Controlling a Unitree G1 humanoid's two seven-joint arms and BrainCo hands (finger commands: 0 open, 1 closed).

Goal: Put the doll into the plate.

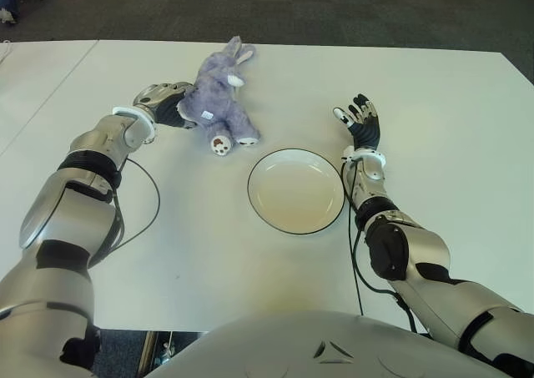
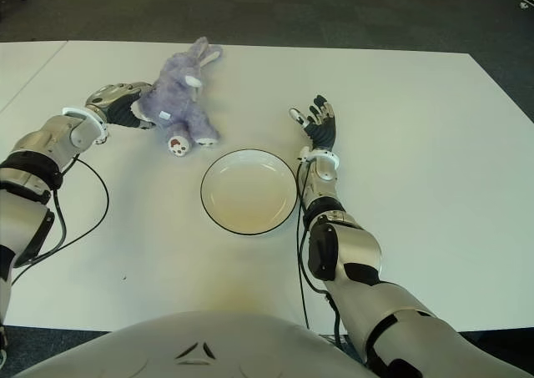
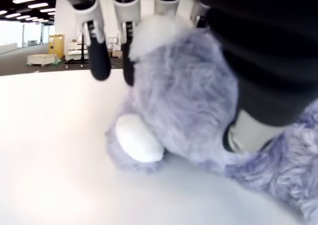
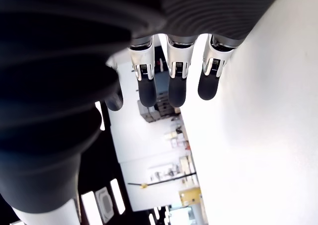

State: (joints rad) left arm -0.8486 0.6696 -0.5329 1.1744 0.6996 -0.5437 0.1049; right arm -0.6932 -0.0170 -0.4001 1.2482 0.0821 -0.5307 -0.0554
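One plate (image 1: 294,191) lies nearest on the white table (image 1: 450,136), round, pale inside with a thin dark rim, and it holds nothing. A black cable (image 1: 142,203) loops over the table on the left side, near the left forearm.

Just beyond the plate on the right, the right hand (image 1: 359,121) is raised with its palm turned to the left and its dark fingers (image 4: 177,88) spread loosely, holding nothing; it is near the plate's far right edge but apart from it.

Further back and to the left lies one doll (image 1: 219,101), a purple plush rabbit. It is outside the plate, on the table just beyond the plate's far left edge. Its long axis runs from near to far, tilted slightly: the two white-soled feet point toward the plate and the robot, the head and long ears point away, toward the far edge of the table.

The left hand (image 1: 167,103) is at the doll's left side, touching it. Its wrist view shows the fingers (image 3: 99,61) reaching over the fur, but whether they actually grip the doll cannot be told
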